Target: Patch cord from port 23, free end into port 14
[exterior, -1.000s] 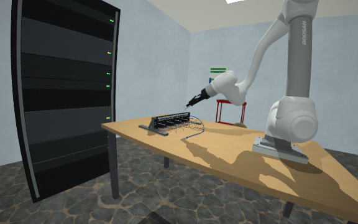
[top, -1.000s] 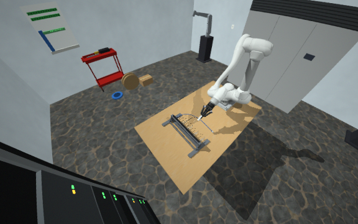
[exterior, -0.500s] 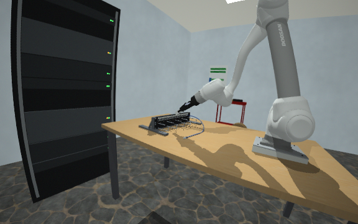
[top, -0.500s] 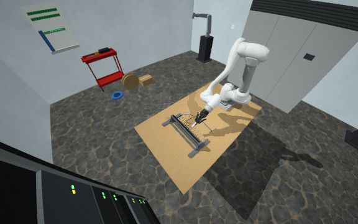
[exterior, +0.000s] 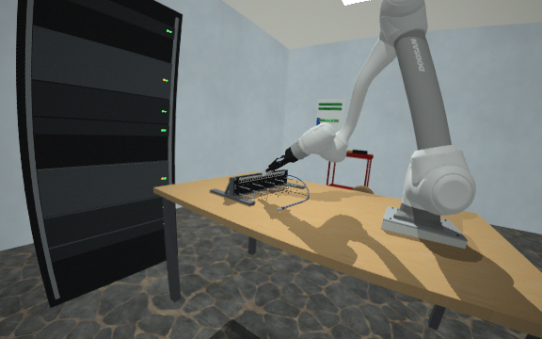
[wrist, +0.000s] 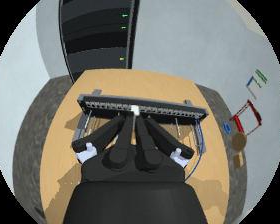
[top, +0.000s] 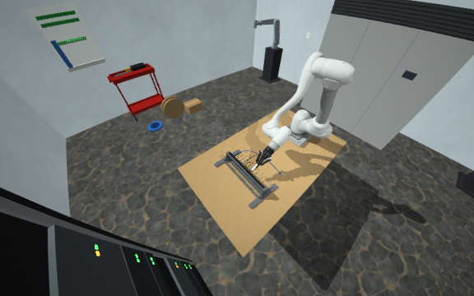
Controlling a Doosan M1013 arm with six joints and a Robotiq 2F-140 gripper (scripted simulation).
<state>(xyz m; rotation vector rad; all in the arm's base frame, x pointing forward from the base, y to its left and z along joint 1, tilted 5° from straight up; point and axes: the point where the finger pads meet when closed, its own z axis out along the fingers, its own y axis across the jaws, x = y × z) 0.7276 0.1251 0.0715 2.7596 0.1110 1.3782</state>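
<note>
The patch panel rack (top: 245,173) stands on the wooden table, its port face towards the arm's base; it also shows in the exterior view (exterior: 259,182) and the wrist view (wrist: 143,106). The blue patch cord (exterior: 300,192) loops out from the rack's right end, and its free end (exterior: 280,207) lies on the table in front of the rack, apart from my fingers. It shows in the top view too (top: 281,174). My gripper (exterior: 269,169) (top: 257,165) is shut and empty, with its tips (wrist: 135,112) just above the rack's top edge near the middle.
Several thin grey rods stick out from the rack. The arm's base (exterior: 423,226) stands on the table to the right. A tall black server cabinet (exterior: 97,141) stands beyond the table's left edge. A red cart (top: 136,88) is far off.
</note>
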